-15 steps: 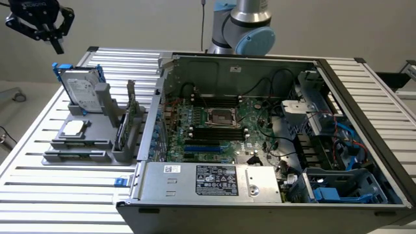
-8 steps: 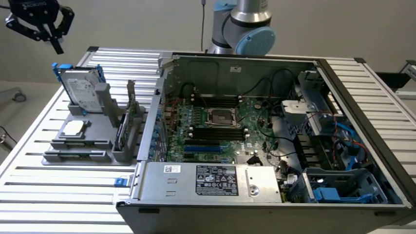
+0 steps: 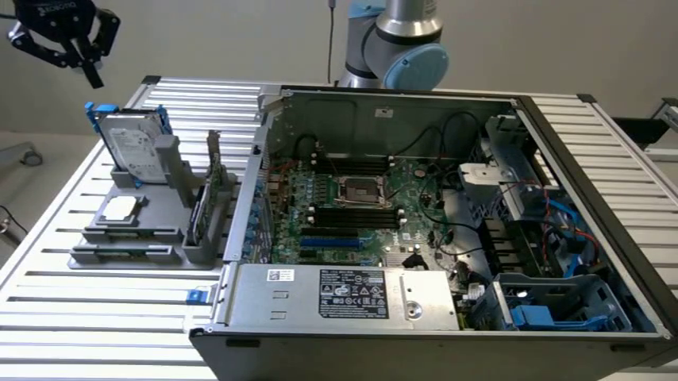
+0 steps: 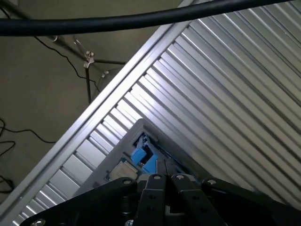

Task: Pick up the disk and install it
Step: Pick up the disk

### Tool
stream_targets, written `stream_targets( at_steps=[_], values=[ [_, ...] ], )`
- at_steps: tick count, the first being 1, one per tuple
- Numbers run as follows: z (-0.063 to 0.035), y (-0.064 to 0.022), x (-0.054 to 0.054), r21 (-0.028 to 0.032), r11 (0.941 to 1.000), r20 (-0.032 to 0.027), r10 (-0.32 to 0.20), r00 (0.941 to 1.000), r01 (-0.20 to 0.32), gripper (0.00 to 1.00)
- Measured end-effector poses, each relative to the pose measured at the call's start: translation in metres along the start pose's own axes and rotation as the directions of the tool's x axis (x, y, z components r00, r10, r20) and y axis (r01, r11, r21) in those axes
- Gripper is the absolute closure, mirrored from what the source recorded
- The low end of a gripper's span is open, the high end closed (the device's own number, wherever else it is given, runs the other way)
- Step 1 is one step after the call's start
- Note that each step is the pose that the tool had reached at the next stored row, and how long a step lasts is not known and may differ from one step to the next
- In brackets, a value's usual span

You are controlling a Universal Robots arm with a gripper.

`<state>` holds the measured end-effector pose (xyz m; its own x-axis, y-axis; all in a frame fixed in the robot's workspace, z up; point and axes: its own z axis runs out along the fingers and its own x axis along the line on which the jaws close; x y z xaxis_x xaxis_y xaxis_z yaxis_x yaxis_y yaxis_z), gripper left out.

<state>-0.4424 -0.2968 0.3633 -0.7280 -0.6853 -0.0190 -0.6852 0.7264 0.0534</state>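
The disk (image 3: 133, 147) stands upright in a grey holder (image 3: 138, 230) on the slatted table, at the exterior view's left. It is a silver drive with a white label in a blue carrier. My gripper (image 3: 94, 78) hangs high above and slightly behind it, well clear of it, with nothing in it. In the wrist view the gripper (image 4: 165, 164) has its two black fingers pressed together. Just beyond their tips I see the blue carrier of the disk (image 4: 142, 155) on the grey holder (image 4: 123, 155).
An open computer case (image 3: 424, 198) takes up the middle and right, with the motherboard, a power supply (image 3: 350, 294) and a blue drive cage (image 3: 561, 305). A small silver chip (image 3: 119, 208) lies on the holder. A black cable (image 4: 117, 21) crosses the wrist view. The table edge (image 4: 80, 134) drops to the floor.
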Motion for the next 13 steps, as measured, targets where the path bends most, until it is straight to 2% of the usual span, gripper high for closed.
stream_targets(
  at_steps=[3,7,10,13],
  values=[
    [0.0000,0.0000,0.0000,-0.0011,0.9985,-0.0028,-0.054,0.9985,0.054,0.89],
    [0.0000,-0.0001,0.0000,-0.0028,0.9918,-0.0066,-0.128,0.9918,0.128,0.89],
    [0.0000,0.0000,0.0000,-0.0043,0.9835,-0.0093,-0.181,0.9835,0.181,0.89],
    [0.0000,0.0000,0.0000,-0.0059,0.9720,-0.0120,-0.235,0.9719,0.235,0.89]
  ],
)
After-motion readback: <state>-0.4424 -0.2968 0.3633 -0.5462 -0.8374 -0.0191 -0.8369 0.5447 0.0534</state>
